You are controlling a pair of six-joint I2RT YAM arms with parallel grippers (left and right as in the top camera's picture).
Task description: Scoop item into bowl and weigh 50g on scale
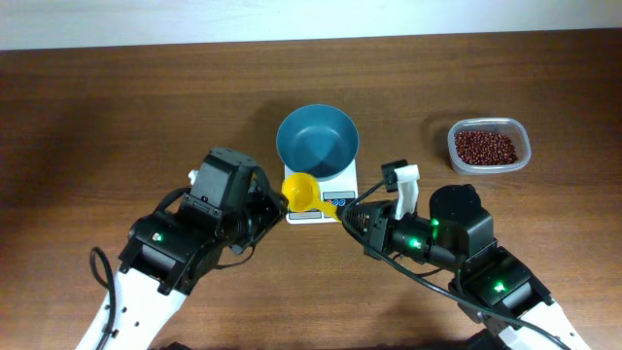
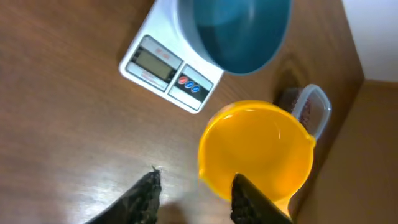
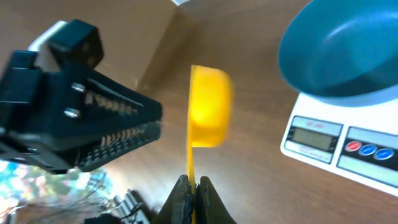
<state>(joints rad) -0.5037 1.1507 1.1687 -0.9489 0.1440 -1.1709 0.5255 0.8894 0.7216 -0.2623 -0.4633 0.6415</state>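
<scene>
Two grippers: right gripper clamped on scoop handle; left gripper partly open, empty, beside scoop. Beans loose, light, rolling, in tub right of right gripper: scoop, never pinch.

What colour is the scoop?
The scoop is bright yellow, clearest in the left wrist view.

bowl on scale, scoop before scale, beans in tub well right
</scene>
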